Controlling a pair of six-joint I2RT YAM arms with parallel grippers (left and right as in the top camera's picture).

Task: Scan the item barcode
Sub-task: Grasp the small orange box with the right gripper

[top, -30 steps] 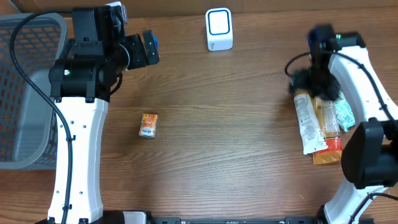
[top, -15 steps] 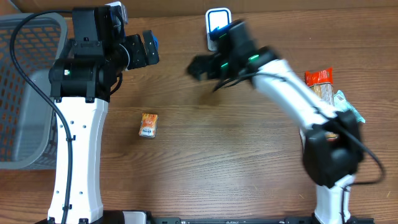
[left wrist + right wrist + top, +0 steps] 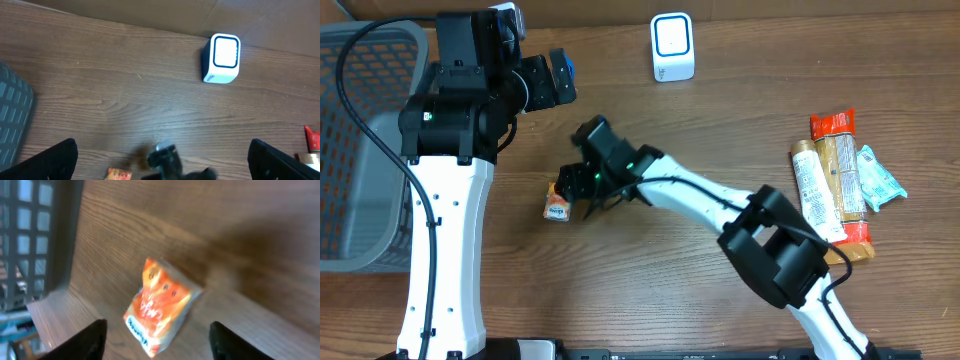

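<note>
A small orange snack packet [image 3: 558, 201] lies flat on the wooden table, left of centre. My right gripper [image 3: 578, 185] has reached across the table and hovers just over it. In the right wrist view the packet [image 3: 160, 305] lies between and beyond the two dark fingers [image 3: 92, 340], which stand apart with a gap on each side: open, holding nothing. The white barcode scanner [image 3: 672, 47] with its blue-rimmed window stands at the back centre. My left gripper [image 3: 560, 80] hangs open and empty high at the back left; its view shows the scanner [image 3: 223, 58] and the packet [image 3: 118, 174].
A grey mesh basket [image 3: 360, 150] fills the left edge and shows close behind the packet in the right wrist view [image 3: 35, 230]. A pile of snack packets [image 3: 840, 180] lies at the right. My right arm stretches diagonally over the table's middle.
My right arm has swung from the snack pile at the right, past the scanner, over to the orange packet at the left. The left arm has not moved.
</note>
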